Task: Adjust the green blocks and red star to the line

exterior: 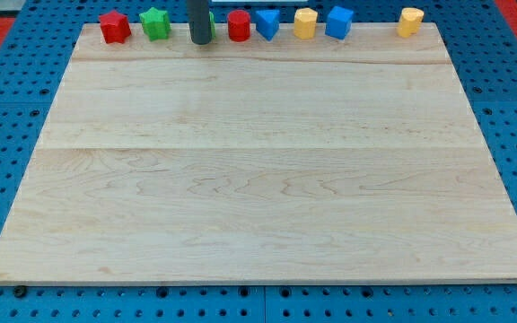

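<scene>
Green star (155, 23) sits at the board's (258, 179) top edge, just right of the red star (114, 27); a second green block is mostly hidden behind my tip (201, 41), right of the green star. No claw: bare rod only. Blocks look light, rigid, likely slippery; push flat faces squarely.

Two red blocks (114, 27) (239, 25), two blue (267, 23) (338, 21), two yellow (305, 22) (410, 21), one green star (155, 23) plainly visible, and another green sliver (212, 20) behind the rod.
</scene>
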### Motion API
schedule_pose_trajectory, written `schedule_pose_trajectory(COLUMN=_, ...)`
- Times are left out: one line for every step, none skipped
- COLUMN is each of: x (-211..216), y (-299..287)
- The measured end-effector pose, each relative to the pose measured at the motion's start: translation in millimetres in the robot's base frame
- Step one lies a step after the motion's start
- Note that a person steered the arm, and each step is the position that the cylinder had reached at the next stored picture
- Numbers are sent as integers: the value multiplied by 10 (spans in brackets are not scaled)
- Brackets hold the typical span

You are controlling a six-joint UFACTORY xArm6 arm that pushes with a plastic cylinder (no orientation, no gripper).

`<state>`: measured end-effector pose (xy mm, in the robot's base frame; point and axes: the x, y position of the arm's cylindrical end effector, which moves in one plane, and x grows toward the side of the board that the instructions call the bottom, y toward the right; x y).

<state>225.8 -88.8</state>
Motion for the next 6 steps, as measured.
schedule_pose_trajectory(x=-42, y=62)
schedule_pose_trajectory(x=-68, y=144)
schedule_pose_trajectory(x=195, y=146)
schedule_pose_trajectory(x=292, y=46)
schedule_pose_trajectory(x=445, y=-494)
schedule_pose_trajectory(x=445, y=-700)
